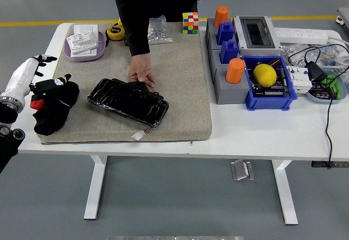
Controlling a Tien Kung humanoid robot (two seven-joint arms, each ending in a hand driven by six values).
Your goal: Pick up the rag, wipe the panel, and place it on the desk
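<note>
On the left end of the bench (262, 136), the left robot hand (52, 84) hovers open by a black rag (53, 109) that lies bunched at the left edge of a tan mat (185, 87). Its dark fingers (61, 81) are spread near the top of the cloth and have not closed on it; the rag is not lifted and sits flat on the mat. No right robot hand shows.

Just right of the rag, near the middle of the mat, lies the glossy black panel (128, 102), tilted, with a small white plug (138, 136) at its near edge. A person stands at the far side and presses one hand (143, 75) onto the panel's far edge, seemingly steadying it.

By the look of things the task is at its first step: the rag is being reached for, not yet gripped or raised. Left to do are gripping and lifting it, carrying it right to the panel, wiping the surface, and laying the rag down on the bench. The short gap between rag and panel should make the carry brief.
</note>
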